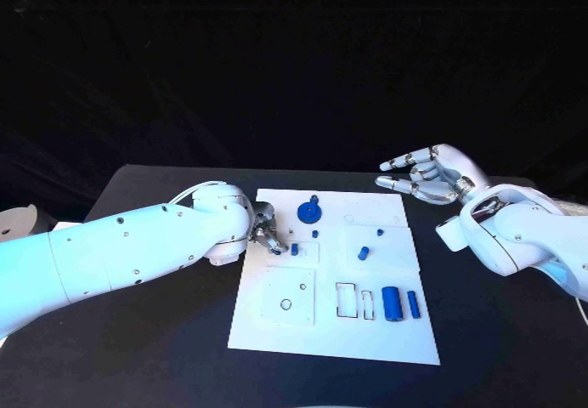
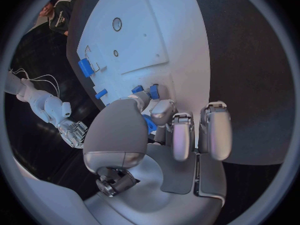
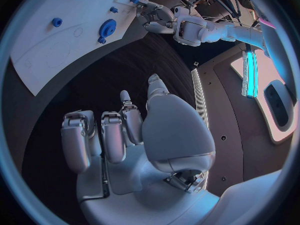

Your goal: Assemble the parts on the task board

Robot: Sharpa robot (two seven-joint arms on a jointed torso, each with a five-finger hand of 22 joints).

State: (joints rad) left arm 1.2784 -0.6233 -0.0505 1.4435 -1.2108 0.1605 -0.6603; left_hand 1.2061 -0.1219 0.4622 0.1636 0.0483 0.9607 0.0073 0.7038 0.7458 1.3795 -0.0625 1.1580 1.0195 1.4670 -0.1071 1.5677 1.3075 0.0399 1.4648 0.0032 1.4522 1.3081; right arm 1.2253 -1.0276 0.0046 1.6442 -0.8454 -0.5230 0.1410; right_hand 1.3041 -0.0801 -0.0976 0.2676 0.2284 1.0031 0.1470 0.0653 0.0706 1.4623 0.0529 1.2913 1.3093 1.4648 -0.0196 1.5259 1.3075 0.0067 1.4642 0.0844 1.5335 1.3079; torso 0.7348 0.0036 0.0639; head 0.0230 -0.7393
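Parts, all blue, number eight on the white task board (image 1: 330,340), which lies in the middle of the black table (image 1: 147,357). Reading from left to right: the left hand (image 1: 265,235) sits at the board's left edge, fingers curled in over a small peg (image 1: 294,249); the left wrist view shows a blue piece (image 2: 150,125) against the fingertips (image 2: 164,110), though whether it is truly pinched cannot be told. Next come a large gear and a small one near the board's far edge, with one small stud (image 1: 315,233) just nearer than them. Toward the right side stand one short peg (image 1: 364,252) and one small stud. At the near right lie two cylinders side by side, a thick one (image 1: 391,303) and a thinner one (image 1: 413,304), just right of two narrow rectangular slots (image 1: 347,300). One square plate with a round hole (image 1: 287,304) occupies the near left of the board. Rightmost, the right hand (image 1: 427,176) hangs off the board beyond its far right corner, fingers apart and loosely bent, holding nothing; the right wrist view confirms the empty palm (image 3: 156,135).
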